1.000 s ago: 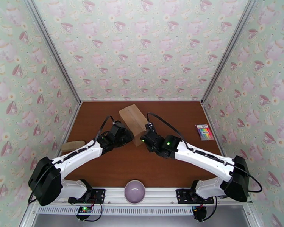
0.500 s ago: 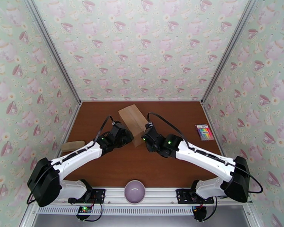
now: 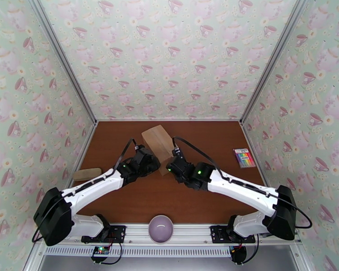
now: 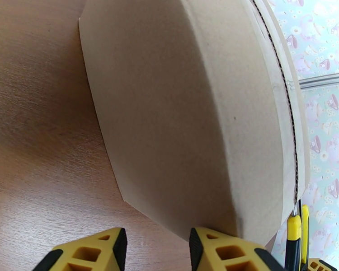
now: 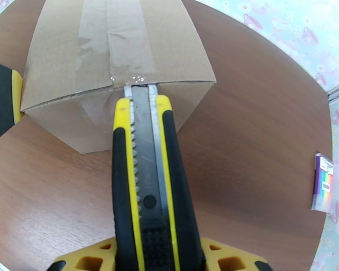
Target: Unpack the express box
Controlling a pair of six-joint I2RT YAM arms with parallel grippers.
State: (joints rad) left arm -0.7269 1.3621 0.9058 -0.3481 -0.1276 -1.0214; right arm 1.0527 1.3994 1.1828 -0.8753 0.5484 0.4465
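The express box (image 3: 158,141), a plain brown carton with a taped top seam, lies on the brown table (image 3: 169,199) between both arms. My right gripper (image 3: 171,164) is shut on a yellow and black utility knife (image 5: 147,177). Its blade tip touches the near end of the tape seam (image 5: 117,46) at the box's top edge. My left gripper (image 4: 156,238) stands open beside the box's left side (image 4: 178,114), one yellow finger (image 4: 223,249) against the near corner and nothing between the fingers. The knife (image 4: 296,235) shows past that corner.
A pack of coloured pens (image 3: 244,157) lies by the right wall. A flat tan piece (image 3: 87,173) rests at the left edge. A purple bowl (image 3: 161,228) sits on the front rail between the arm bases. Patterned walls enclose the table on three sides.
My right gripper has edged left and a little back with the knife, bringing the blade up to the box's near end. The left arm and the box have barely moved.
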